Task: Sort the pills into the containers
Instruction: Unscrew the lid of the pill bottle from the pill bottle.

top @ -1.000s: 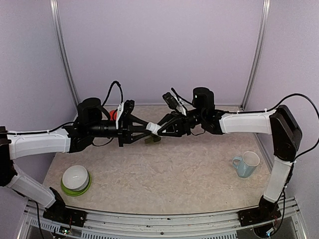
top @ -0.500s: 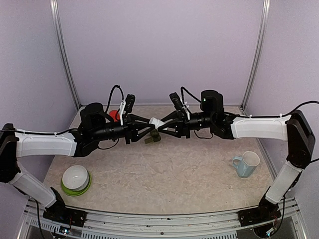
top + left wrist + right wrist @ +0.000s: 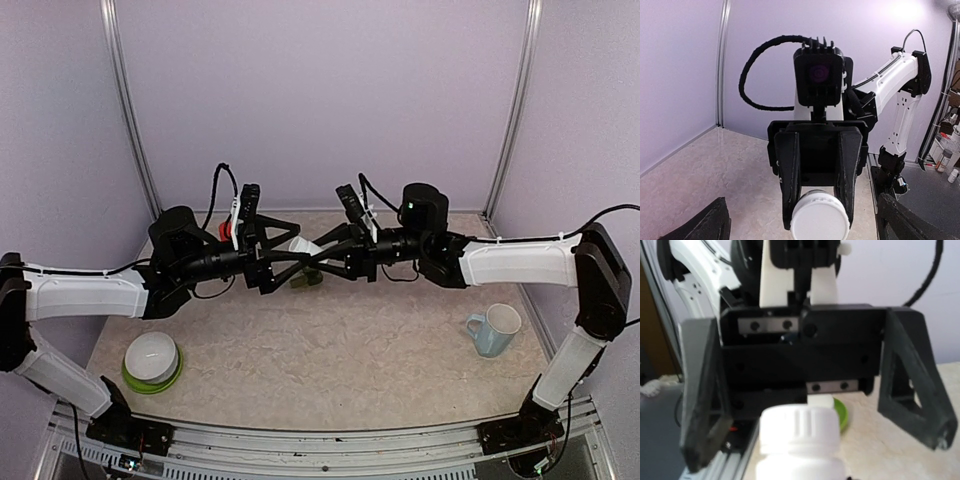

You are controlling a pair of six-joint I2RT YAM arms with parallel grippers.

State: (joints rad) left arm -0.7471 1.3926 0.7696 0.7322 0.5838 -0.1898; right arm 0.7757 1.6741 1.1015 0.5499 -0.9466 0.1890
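Observation:
The small white bottle point(image 3: 300, 245) hangs in mid-air over the back of the table, with my right gripper point(image 3: 312, 256) shut on its body. In the left wrist view its white cap point(image 3: 820, 218) faces the camera between the right gripper's black fingers point(image 3: 791, 185). My left gripper point(image 3: 292, 250) stands open wide around the cap end without touching it; the right wrist view shows its fingers point(image 3: 701, 410) on either side of the bottle point(image 3: 800, 445). The dark green containers point(image 3: 306, 281) lie on the table just below, partly hidden. No pills show.
A light blue mug point(image 3: 493, 329) stands at the right. A white bowl on a green plate point(image 3: 152, 361) sits at the front left. An orange-red bottle point(image 3: 226, 231) stands behind the left arm. Purple walls close in the back and sides.
My left gripper was shut on the bottle's cap end and has opened wide. Both grippers and the bottle have risen a little.

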